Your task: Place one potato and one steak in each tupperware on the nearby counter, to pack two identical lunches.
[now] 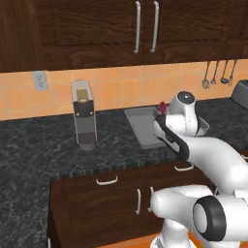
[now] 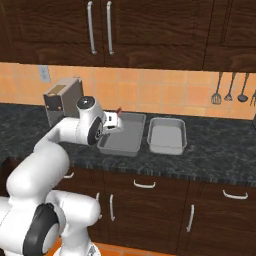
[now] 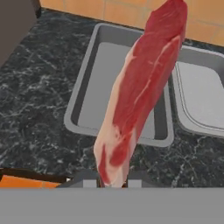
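Red steak (image 3: 142, 92) is sitting clamped in your gripper (image 3: 111, 183), jaws pinched narrow on its lower end, slab sticking out away from the hand. You're holding it above the counter (image 2: 210, 160), just over the near-left rim of the left tray (image 2: 122, 132); in the right base view only a red tip (image 2: 119, 109) is peeking past the wrist. In the left base view the same red tip (image 1: 162, 107) is showing above the hand, with the tray (image 1: 140, 127) behind it.

Progress, judging from these frames: early. Both trays are looking empty. Left tray's floor is reading bare grey in the hand view (image 3: 94, 87), though the steak is covering a strip of it. Right tray (image 2: 167, 134) is also bare, sitting just beside the left one, rims near but apart. No potato is turning up on the stretch of counter you're seeing, and no second steak either.

So you're mid-carry on the first item, probably heading for the left tray. Left to do, by my reckoning: dropping this steak in, fetching a second steak for the other tray, then one potato into each.

Grey coffee machine (image 1: 84, 114) is standing well left of the trays, out of your way. Watch the slab's length: it's hanging long, so you're needing to centre it over the floor before letting go, or it could end up resting on the rim.
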Available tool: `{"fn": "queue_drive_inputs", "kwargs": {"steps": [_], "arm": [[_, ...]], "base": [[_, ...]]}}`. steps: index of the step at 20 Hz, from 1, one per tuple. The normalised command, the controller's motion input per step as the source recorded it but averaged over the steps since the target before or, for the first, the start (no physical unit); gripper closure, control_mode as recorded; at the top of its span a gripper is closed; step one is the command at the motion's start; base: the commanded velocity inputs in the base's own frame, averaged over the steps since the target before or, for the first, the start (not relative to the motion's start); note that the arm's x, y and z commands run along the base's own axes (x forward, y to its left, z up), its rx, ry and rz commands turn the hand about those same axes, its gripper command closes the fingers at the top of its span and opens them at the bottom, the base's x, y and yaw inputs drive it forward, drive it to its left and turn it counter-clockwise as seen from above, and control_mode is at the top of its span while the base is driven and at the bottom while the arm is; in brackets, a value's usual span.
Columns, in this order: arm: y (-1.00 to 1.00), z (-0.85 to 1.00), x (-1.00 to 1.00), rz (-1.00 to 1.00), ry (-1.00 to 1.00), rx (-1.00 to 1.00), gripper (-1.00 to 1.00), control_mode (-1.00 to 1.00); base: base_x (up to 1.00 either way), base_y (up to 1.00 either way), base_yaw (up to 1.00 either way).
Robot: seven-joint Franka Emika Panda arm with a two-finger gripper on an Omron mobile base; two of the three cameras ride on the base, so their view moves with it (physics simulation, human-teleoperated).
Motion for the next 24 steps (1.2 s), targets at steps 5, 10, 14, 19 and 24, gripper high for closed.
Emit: {"fn": "queue_drive_inputs", "kwargs": {"steps": [5,10,14,19,24], "arm": [[-0.14,-0.41,0.60,0.00,0.06,0.00,1.00,-1.00],[-0.08,-0.36,0.68,0.00,0.06,0.00,1.00,-1.00],[0.00,-0.36,0.66,0.00,0.07,0.01,1.00,-1.00],[0.00,-0.27,0.40,0.00,0.03,0.00,1.00,-1.00],[0.00,-0.31,0.28,0.00,0.00,0.00,-1.00,-1.00]], "base": [[0.00,0.00,0.00],[0.00,0.00,0.00],[0.00,0.00,0.00],[0.00,0.00,0.00],[0.00,0.00,0.00]]}}
